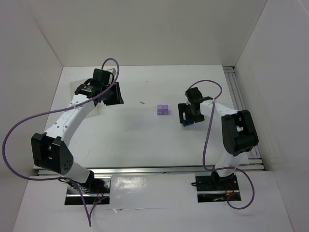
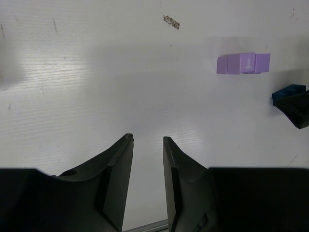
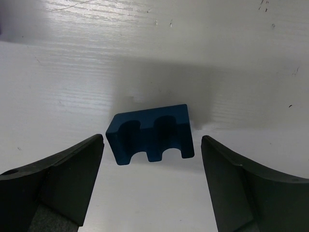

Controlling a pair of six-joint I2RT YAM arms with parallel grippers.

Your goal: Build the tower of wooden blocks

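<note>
Right end effector [image 3: 152, 140] straddles dark blue block [image 3: 145, 122], jaws apart.
Blue block lies on the bench [image 1: 135, 137] with a gap either side. Purple blocks [image 1: 163, 110] clustered mid-bench just beside it. Left end effector [image 2: 147, 139] jaws apart, well away.

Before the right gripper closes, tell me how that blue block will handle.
The dark blue block looks rigid, unlikely to flex. It lies skewed between the fingers, so it may twist as they close. Flat faces: unlikely to roll.
</note>
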